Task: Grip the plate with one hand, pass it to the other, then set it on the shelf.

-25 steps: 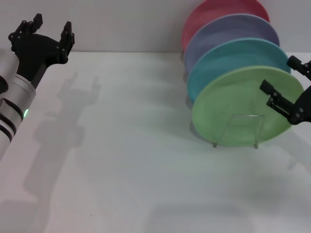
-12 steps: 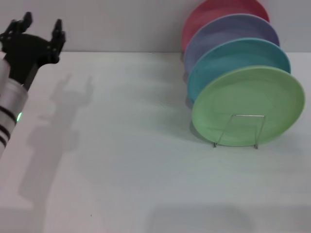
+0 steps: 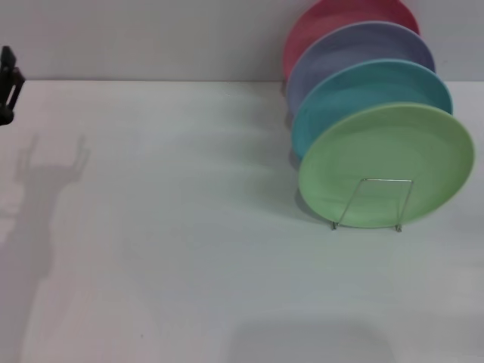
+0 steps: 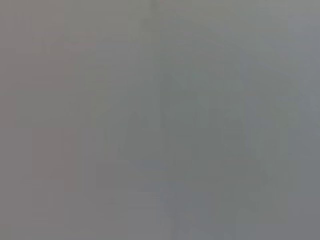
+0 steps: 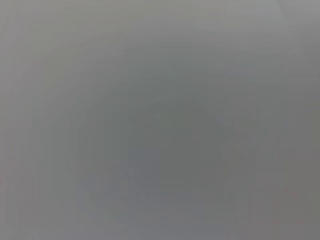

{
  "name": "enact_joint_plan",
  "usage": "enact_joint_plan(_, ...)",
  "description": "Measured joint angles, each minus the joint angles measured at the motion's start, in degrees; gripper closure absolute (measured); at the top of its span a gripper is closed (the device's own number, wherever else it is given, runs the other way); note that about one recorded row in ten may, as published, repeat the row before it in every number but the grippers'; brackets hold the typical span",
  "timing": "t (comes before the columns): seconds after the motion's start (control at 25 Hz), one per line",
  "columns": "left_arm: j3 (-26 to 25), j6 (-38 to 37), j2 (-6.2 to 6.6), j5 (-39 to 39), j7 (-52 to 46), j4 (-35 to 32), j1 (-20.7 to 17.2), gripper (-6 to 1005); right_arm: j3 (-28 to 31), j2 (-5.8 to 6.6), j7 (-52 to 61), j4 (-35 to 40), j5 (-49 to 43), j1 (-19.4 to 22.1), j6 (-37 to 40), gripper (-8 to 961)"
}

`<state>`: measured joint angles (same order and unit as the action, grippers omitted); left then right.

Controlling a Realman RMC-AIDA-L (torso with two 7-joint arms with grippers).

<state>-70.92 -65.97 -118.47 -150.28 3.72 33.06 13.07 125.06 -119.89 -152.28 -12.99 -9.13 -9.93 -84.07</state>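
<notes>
The light green plate [image 3: 386,155] stands upright at the front of a row of plates on the right of the white table, held by the thin wire shelf [image 3: 376,181], whose front loop crosses its lower face. Only a black sliver of my left gripper [image 3: 7,85] shows at the far left edge, well away from the plate. Its shadow on the table shows two fingers spread apart. My right gripper is out of view. Both wrist views show only flat grey.
Behind the green plate stand a turquoise plate [image 3: 370,85], a lavender plate [image 3: 355,47] and a pink-red plate [image 3: 333,17], all upright and overlapping. A pale wall runs along the back of the table [image 3: 189,265].
My left arm has drawn back to the left until almost out of the picture. My right gripper, beside the green plate's right rim a second ago, has left the view. The plates have not moved.
</notes>
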Motion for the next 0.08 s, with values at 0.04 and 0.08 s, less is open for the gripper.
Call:
enact_joint_plan(0.04, -0.8, -1.1, -0.08, 0.0, -1.3, -2.4, 0.7, 275, -0.7, 0.0, -0.2, 0.1, -0.1, -0.1, 0.0, 200)
enact_joint_plan(0.08, -0.8, -1.1, -0.08, 0.0, -1.3, -2.4, 0.7, 275, -0.7, 0.0, -0.2, 0.1, -0.1, -0.1, 0.0, 200)
